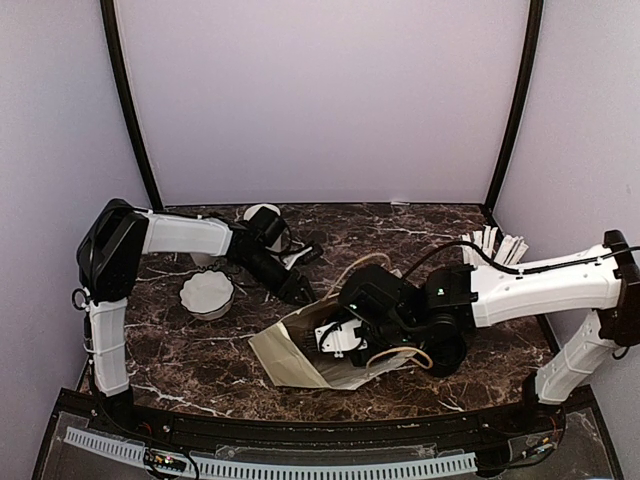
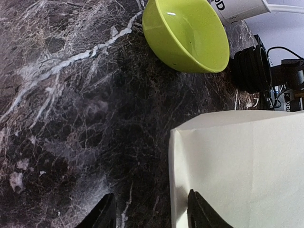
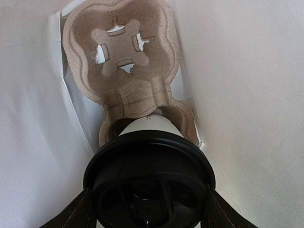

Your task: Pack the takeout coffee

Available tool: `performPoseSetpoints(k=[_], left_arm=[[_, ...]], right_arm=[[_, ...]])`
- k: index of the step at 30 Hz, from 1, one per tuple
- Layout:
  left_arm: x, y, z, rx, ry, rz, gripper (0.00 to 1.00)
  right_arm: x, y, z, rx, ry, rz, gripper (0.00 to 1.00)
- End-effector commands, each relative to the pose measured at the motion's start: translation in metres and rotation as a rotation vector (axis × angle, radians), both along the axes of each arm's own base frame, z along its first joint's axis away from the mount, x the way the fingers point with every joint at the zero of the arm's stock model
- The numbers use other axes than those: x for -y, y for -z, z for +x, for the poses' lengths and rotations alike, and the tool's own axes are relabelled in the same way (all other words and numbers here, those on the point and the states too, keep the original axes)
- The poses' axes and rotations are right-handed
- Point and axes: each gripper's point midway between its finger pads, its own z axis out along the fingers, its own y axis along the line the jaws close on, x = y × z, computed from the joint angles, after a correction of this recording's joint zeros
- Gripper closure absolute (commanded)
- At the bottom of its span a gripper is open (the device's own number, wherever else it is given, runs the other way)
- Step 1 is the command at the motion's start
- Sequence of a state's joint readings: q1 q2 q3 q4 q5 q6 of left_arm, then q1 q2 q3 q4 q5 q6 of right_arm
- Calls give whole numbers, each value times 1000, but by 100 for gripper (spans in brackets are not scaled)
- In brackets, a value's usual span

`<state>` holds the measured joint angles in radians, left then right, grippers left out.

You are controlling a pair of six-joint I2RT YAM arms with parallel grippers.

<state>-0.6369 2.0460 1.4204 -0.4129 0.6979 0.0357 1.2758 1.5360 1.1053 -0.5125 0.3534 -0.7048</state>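
One pale paper bag [image 1: 280, 355], standing open on dark marble table [image 1: 180, 360]. Inside: moulded brown pulp carrier [image 3: 123, 52], far slot vacant; white paper cup with black lid [image 3: 149, 161], apparently at near slot, clasped by right gripper [image 3: 147, 195]. Left gripper [image 2: 151, 195] spread, astride bag edge. Release and withdrawal seemingly outstanding.

the cup [image 3: 149, 190] sits in a carrier [image 3: 123, 57] inside the bag [image 2: 247, 171]; a bowl [image 2: 190, 33] lies beside.

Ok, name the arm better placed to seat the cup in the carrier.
Right arm: its jaws hold the lidded cup inside the bag, facing the carrier. The left arm is outside, at the bag's edge.
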Motion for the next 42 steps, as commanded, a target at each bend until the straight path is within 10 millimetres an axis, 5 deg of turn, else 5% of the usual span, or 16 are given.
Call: performPoseSetpoints(k=[1,9,18,25,32,37,42], left_arm=[[-11,9,-2,-20,5,38,47],[-10,7,1,-27,4,26,47],[-50,-23,39,73,-165,65,46],[-88,-45,47,140,-257,72,45],[-98,-57,43,168,-276,72,45],[-101,-70,44,197,-284,78,45],[-106,-106,45,264,-312,59,45]], right_arm=[[16,26,3,-113,47,-82,40],[29,59,6,-155,49,-176,41],[13,22,-6,-259,2,-195,38],[6,21,-6,-357,15,-224,22],[-5,6,23,-358,57,-161,2],[-9,-2,28,-359,70,-132,1],[-17,-19,28,-380,77,-103,1]])
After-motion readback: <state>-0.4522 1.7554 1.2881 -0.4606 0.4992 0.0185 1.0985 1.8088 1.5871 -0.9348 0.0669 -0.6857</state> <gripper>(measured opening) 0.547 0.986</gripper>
